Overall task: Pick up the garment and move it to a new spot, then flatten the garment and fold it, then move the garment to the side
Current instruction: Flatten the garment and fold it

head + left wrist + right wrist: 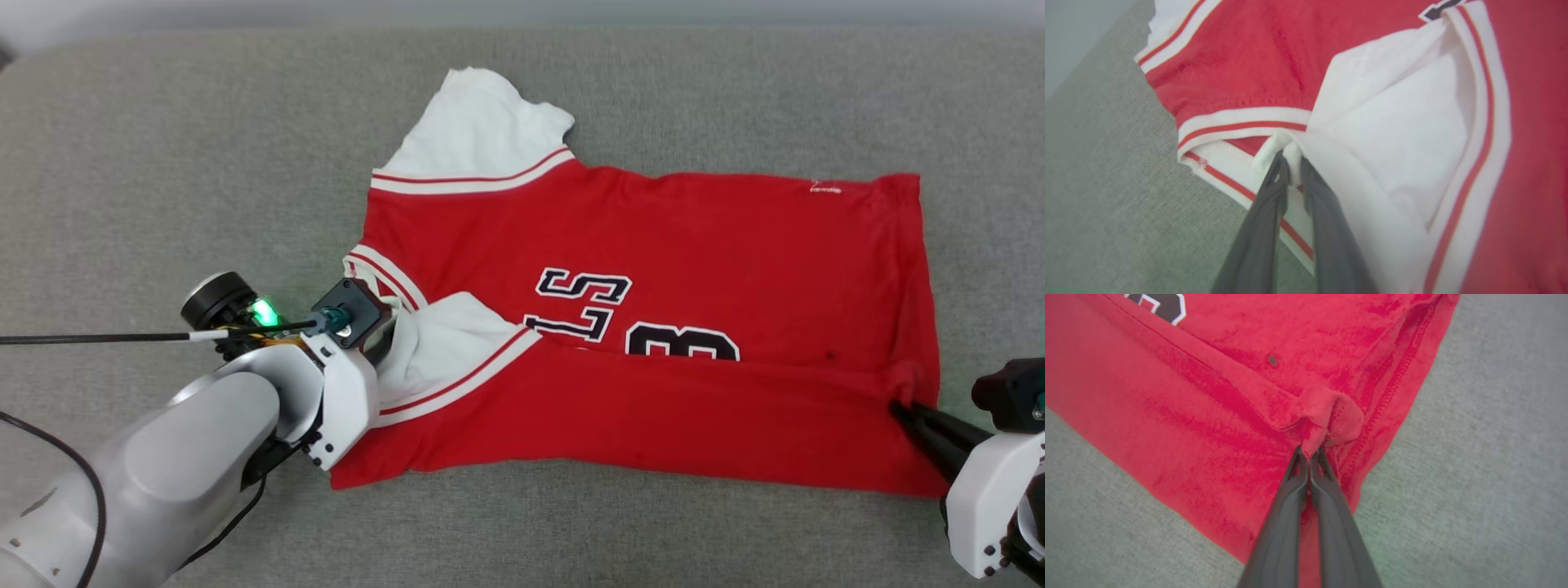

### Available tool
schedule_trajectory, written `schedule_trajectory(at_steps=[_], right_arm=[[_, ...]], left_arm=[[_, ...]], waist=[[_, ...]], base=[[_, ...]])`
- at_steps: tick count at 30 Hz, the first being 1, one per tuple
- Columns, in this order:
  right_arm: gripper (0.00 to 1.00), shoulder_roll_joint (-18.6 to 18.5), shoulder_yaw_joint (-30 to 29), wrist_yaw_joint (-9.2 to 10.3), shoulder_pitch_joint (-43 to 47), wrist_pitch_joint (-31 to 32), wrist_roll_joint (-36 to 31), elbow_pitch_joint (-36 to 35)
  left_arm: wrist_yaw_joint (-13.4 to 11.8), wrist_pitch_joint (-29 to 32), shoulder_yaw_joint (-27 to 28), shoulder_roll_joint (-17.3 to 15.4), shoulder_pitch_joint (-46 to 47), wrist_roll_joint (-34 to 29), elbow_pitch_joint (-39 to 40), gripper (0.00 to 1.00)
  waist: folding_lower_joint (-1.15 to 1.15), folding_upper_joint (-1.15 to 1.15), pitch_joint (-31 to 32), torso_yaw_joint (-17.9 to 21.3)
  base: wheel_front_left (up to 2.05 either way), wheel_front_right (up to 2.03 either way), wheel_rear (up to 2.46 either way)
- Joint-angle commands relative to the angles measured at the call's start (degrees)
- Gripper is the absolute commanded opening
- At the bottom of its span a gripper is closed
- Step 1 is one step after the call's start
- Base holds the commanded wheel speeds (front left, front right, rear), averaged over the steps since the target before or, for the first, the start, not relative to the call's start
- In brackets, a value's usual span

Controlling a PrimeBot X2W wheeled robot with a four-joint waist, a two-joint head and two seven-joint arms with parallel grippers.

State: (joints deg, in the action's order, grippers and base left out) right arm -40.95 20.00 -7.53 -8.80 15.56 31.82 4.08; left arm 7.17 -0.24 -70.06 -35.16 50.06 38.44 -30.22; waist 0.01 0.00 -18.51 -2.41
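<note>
Grey fabric surface (163, 147) carries your red shirt (653, 237), spread out at the middle with its near edge folded up over the black lettering (584, 298). Your left pincer (1295, 163) stands narrow, a tuft of the white sleeve (1392, 134) caught between its tips at the shirt's near left. Your right pincer (1309, 451) is closed tight on a pinch of red cloth at the near right hem.

Robotics lab: a grey fabric-covered tabletop (147, 147) with rounded corners, a pale robot forearm (204, 441) trailing black cables (82, 338), a plain wall (522, 10) behind.
</note>
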Motion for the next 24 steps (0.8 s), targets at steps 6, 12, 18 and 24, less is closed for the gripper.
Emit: schedule_trajectory(at_steps=[6,12,18,24], right_arm=[[1.0,-0.1,-1.3,0.08,2.3,-1.6,0.2,-1.1],[1.0,0.9,-2.6,0.08,4.6,-1.6,-0.6,-1.8],[1.0,1.7,-2.9,0.08,5.4,-0.9,-1.2,-2.8],[1.0,2.2,-2.0,0.08,3.8,0.1,-1.5,-3.7]], left_arm=[[0.1,1.9,1.2,-2.3,2.6,2.9,1.2,1.0],[0.2,12.6,2.0,-5.7,6.5,8.2,6.6,1.0],[0.2,31.3,0.4,-7.2,8.8,17.5,12.2,1.0],[-0.1,46.4,-1.2,-7.1,8.9,24.2,14.5,1.0]], waist=[[-0.01,0.0,5.9,-1.5],[-0.01,0.0,9.0,-2.5],[-0.01,0.0,9.9,-2.7],[-0.01,0.0,9.2,-1.7]], base=[[0.0,0.0,0.0],[0.0,0.0,0.0],[0.0,0.0,0.0],[0.0,0.0,0.0]])
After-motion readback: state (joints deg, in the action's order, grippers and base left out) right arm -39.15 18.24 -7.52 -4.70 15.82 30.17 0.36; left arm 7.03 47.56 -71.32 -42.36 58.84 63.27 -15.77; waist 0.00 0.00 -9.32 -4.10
